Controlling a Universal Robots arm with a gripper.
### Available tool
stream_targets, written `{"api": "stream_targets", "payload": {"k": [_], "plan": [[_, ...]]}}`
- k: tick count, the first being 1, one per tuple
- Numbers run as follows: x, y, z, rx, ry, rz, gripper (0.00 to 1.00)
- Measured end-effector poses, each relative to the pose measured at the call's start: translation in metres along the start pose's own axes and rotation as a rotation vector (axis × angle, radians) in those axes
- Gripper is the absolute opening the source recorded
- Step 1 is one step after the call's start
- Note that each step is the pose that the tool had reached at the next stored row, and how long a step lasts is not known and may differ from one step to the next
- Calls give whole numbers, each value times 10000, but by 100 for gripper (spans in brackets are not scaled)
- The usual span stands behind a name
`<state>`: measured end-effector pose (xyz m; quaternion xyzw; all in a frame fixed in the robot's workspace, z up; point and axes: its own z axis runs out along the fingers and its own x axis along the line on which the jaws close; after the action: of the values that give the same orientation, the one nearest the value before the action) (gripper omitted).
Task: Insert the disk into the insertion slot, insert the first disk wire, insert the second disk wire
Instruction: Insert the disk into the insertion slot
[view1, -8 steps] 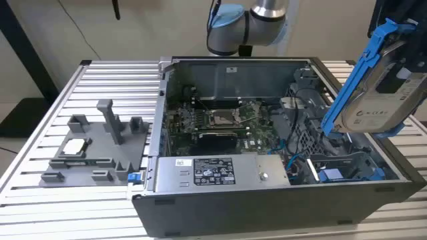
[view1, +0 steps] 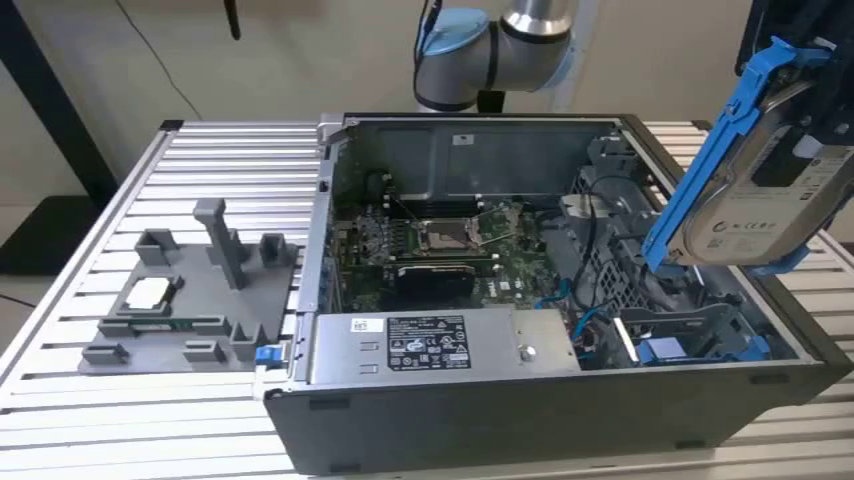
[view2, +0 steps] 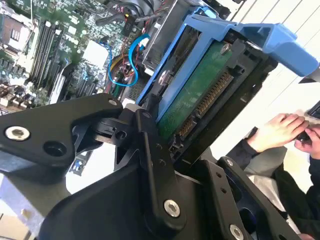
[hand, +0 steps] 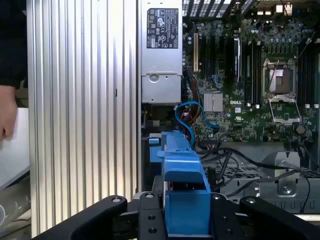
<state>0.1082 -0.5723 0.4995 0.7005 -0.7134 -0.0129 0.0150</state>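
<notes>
The gripper (hand: 186, 216) is pinching the disk (view1: 754, 190), one black finger on each broad face of its blue caddy (view1: 714, 150). In the exterior view the disk hangs on edge and tilted at about 3 o'clock, raised over that side of the open computer case (view1: 534, 410). It is well apart from the slot (view1: 694, 335), which lies low in the case at about 4 o'clock.

The disk is probably dense for its size, rigid, and sensitive to knocks. The second wrist view shows its green circuit board (view2: 192, 95) and connector (view2: 212, 97) bare on one face, so I would keep contact off those. The caddy looks like smooth plastic that may flex or slip. The firmest hold is likely across the broad faces near the upper end, as it is gripped now, which leaves the connector end free.
</notes>
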Motion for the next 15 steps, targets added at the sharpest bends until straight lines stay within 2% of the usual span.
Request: {"api": "stream_targets", "payload": {"k": [6, 15], "plan": [[0, -1, 23, 4, -6, 0, 32], [0, -7, 131, 11, -43, 0, 32]]}}
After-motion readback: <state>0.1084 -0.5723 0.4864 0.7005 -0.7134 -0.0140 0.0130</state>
